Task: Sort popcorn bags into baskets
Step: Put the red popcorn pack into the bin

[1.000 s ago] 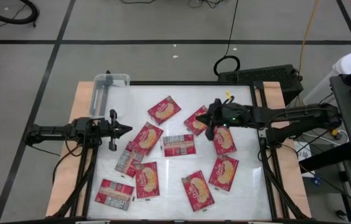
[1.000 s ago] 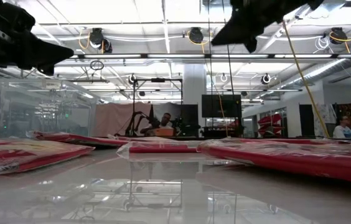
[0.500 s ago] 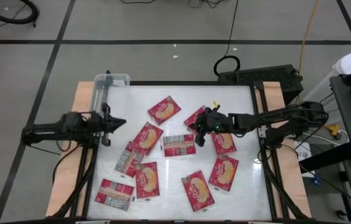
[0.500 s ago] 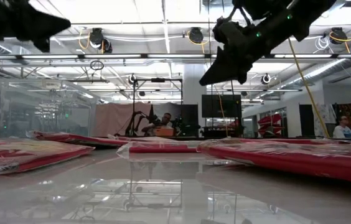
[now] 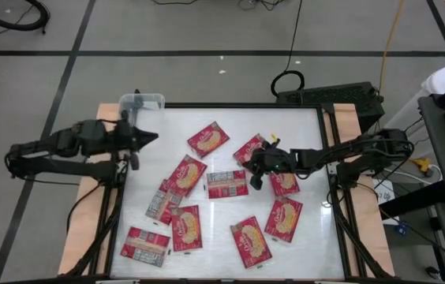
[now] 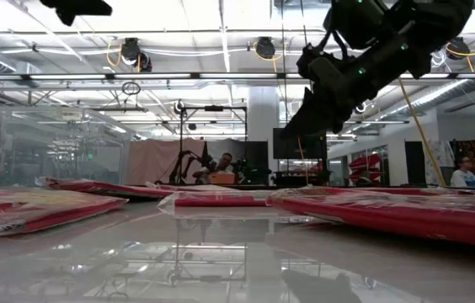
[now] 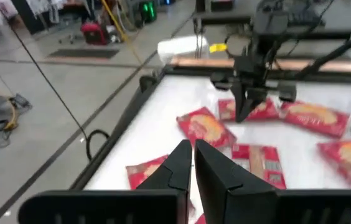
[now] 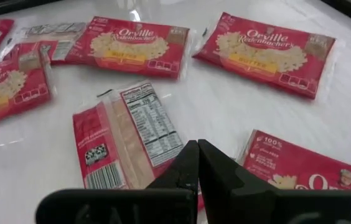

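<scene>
Several red popcorn bags lie flat and scattered on the white table [image 5: 301, 126]; three show their pale printed backs, also seen in the high view [image 5: 227, 183]. The clear basket [image 5: 142, 106] stands at the far left corner. My right gripper [image 5: 248, 163] hovers shut above the bags in the middle, between a pale-backed bag and a red one [image 8: 300, 168]; the low view shows it [image 6: 305, 118] well above the table. My left gripper [image 5: 150, 137] is shut and raised high at the left edge, beside the basket, and touches nothing.
A black frame [image 5: 357, 118] borders the table. Bare table surface lies along the far edge and at the far right. Behind the table's right side stand a dark box [image 5: 329, 96] and cables. People sit in the room far beyond the table [image 6: 221, 168].
My left gripper has risen high and drawn back toward the table's left edge, coming beside the basket, and stays shut. My right gripper has sunk toward the bags in the middle and gone a little toward the table's left, also shut. No bag has moved.
</scene>
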Motion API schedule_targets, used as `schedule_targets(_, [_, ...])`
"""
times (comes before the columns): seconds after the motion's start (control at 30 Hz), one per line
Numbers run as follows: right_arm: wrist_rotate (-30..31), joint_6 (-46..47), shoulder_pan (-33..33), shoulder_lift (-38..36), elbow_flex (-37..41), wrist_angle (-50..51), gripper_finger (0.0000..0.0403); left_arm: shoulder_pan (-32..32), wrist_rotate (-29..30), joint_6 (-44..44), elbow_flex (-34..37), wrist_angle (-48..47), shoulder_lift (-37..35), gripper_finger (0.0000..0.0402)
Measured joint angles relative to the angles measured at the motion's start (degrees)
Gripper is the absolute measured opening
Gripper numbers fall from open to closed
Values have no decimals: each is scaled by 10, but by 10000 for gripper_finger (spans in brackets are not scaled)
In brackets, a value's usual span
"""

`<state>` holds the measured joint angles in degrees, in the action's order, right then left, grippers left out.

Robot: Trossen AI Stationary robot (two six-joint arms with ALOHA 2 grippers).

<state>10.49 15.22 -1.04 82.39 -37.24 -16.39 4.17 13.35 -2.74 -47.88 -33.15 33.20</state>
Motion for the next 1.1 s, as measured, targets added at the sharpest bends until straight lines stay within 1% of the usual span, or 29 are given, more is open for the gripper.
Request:
schedule_targets(0.07, [0,-2,0,0,8,-4,0,0,-11,-4,0,-6,26,26])
schedule_targets(0.23, [-1,25,6,0,27,2,0,0,-23,3,19,-9,81,26])
schedule_targets(0.3, [-1,30,12,0,31,13,0,-1,-24,10,34,4,94,26])
schedule_targets(0.4, [-2,30,12,-11,31,61,6,-1,-26,13,64,44,110,26])
schedule_targets(0.57, [6,10,1,-63,31,168,39,-1,-32,11,114,128,125,26])
schedule_targets(0.67, [54,-1,-5,-89,31,191,67,-1,-32,16,130,155,126,26])
schedule_targets(0.77, [88,-51,-4,-85,35,167,95,-1,-32,20,145,196,128,26])
schedule_targets(0.87, [91,-84,6,-65,59,100,122,-2,-32,24,150,221,133,26])
schedule_targets(0.97, [90,-56,8,-60,75,65,144,-7,-32,40,150,228,139,26])
schedule_targets(1.1, [90,-2,16,-58,92,70,166,-32,-49,32,150,242,154,26])
